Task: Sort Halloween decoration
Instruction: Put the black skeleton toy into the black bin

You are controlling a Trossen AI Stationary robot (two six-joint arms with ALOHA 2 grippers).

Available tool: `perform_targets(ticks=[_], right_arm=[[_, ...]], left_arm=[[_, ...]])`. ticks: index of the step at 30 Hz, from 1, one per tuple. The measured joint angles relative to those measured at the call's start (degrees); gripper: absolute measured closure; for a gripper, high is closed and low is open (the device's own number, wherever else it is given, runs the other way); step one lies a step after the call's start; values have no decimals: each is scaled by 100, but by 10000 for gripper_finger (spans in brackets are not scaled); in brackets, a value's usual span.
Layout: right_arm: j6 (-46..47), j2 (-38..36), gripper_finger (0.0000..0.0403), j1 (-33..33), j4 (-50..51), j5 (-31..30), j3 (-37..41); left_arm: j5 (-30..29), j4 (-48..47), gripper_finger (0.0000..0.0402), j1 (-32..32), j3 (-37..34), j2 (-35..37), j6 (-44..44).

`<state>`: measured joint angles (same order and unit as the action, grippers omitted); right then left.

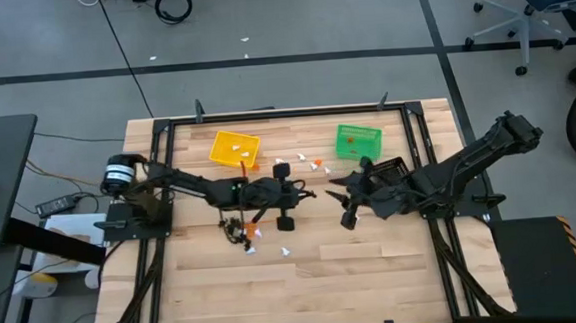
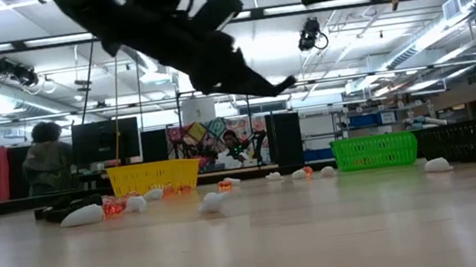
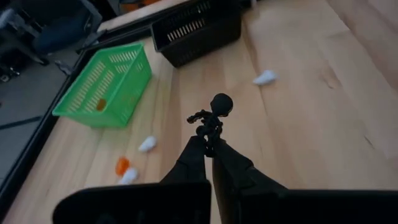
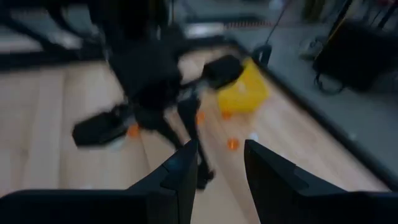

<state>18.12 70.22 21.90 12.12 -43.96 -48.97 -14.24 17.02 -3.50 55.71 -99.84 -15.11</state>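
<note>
The right gripper [image 4: 217, 165] has its two dark fingers [image 4: 183, 171] apart with nothing between them; beyond them the other arm [image 4: 146, 78] hangs over the wooden table [image 4: 37, 106]; a yellow bin [image 4: 244, 92] sits beyond it; small orange trinkets [image 4: 232, 144] lie near the bin.

The pale wooden table [image 1: 375, 266] is showing a light plank grain inside a black frame. On it, a yellow bin [image 1: 234, 148], a bright green bin [image 1: 357, 140] and a black bin [image 3: 198, 30] are sitting, all with slatted mesh walls. Tiny trinkets are lying scattered in white [image 3: 265, 77] and orange [image 3: 122, 165]. A small black figure [image 3: 213, 118] is showing between the dark fingers of the left gripper [image 3: 209, 148]. Both arms are looking matt black.
</note>
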Motion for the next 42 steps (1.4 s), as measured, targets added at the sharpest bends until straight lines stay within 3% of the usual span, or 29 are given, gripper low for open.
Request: perform_targets(ticks=[13,25,42], right_arm=[[-871,1234,257,-6,106,44,0],[-723,1322,228,-113,77,6,0],[-780,1322,254,-155,33,12,0]], left_arm=[[7,-11,401,-1,253,-181,-116],[4,73,401,-20,253,-179,-66],[195,341,401,-99,253,-170,-105]])
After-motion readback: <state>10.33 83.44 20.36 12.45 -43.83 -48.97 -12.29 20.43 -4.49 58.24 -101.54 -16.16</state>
